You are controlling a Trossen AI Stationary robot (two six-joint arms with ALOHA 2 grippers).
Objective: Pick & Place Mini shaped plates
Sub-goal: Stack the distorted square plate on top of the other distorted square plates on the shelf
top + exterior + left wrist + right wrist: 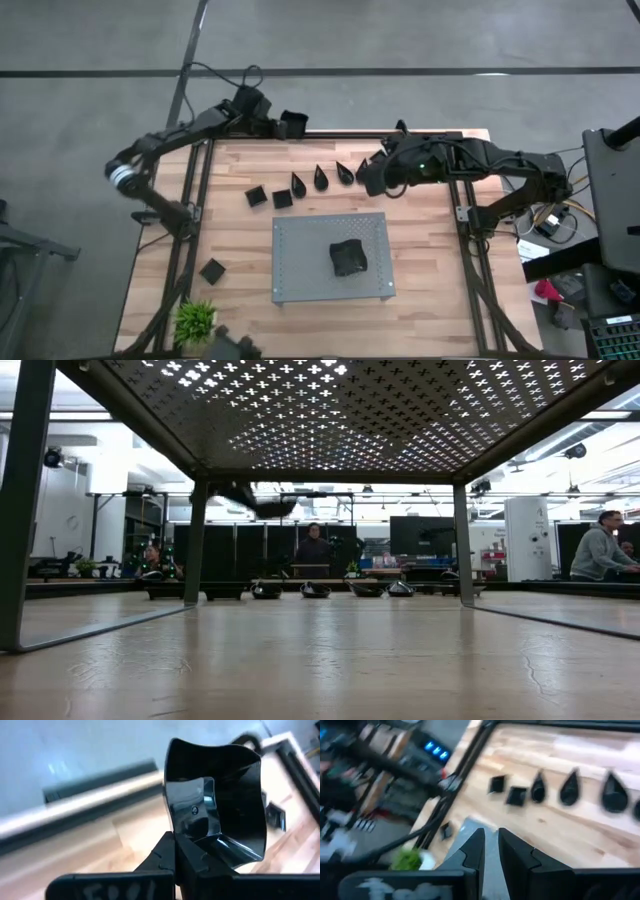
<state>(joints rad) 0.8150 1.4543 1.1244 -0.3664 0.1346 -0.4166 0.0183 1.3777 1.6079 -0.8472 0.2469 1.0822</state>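
My left gripper is over the table's far edge, shut on a black square mini plate. A row of mini plates lies at the far side: two squares and several teardrops. One square plate sits near the left edge, and a dark pile of plates rests on the grey perforated board. My right gripper hovers at the right end of the teardrop row; its fingers stand slightly apart, holding nothing. My left gripper pinches the square plate by its raised rim between the two fingers. The plate is lifted clear of the table and stands on edge past the fingertips, its hollow facing the wrist camera.
A small green plant stands at the table's near left corner. The grey board stands on legs in the table's middle. Bare wood lies left and right of the board. People show in the room beyond the table.
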